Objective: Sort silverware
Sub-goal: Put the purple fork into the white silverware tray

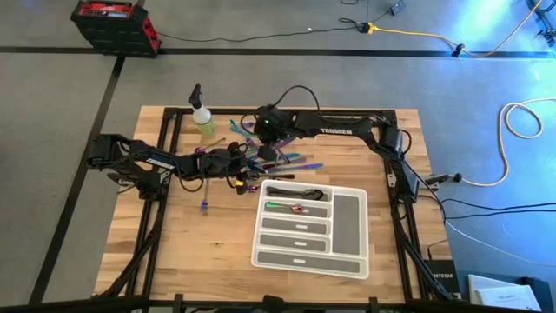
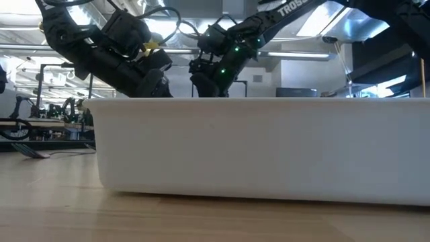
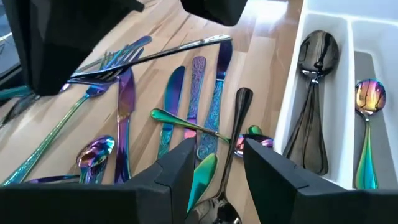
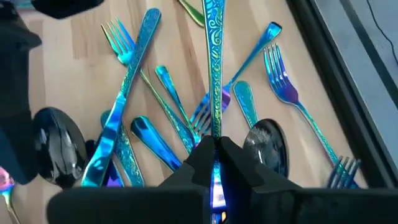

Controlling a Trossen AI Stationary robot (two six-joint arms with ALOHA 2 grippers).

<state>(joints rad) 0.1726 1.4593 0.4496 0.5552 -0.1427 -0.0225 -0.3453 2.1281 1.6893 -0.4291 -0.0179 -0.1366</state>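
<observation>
Found the slim iridescent purple-green-blue metal forks, spoons and knives (image 1: 276, 156) heaped loosely and criss-crossed on the wooden tabletop (image 1: 174, 252), between the two arms and just beside the far edge of the white-grey compartment tray (image 1: 349, 217). Noted two dark black spoons (image 3: 317, 56) and one rainbow spoon (image 3: 368, 99) already lying in neighbouring tray compartments.

Saw the right end effector (image 4: 216, 149) over the heap with fingers together, clamped partway along a long blue-green patterned handle (image 4: 214, 68); could not tell whether knife, fork or spoon, the end past the fingers being hidden. Saw the left end effector (image 3: 217, 152) low over the tray side of the heap, fingers apart, a dark black spoon handle (image 3: 239, 118) lying in line with the gap, nothing visibly pinched.

Judged the pieces light, rigid and thin, with polished faces likely slippery and lying nearly flat on the wood. Judged a pinch across the narrow handle, near mid-length for balance, the safer hold; judged an end grip liable to let a piece swing or rotate. Expected overlapping neighbours to drag along or shift on any lift.
</observation>
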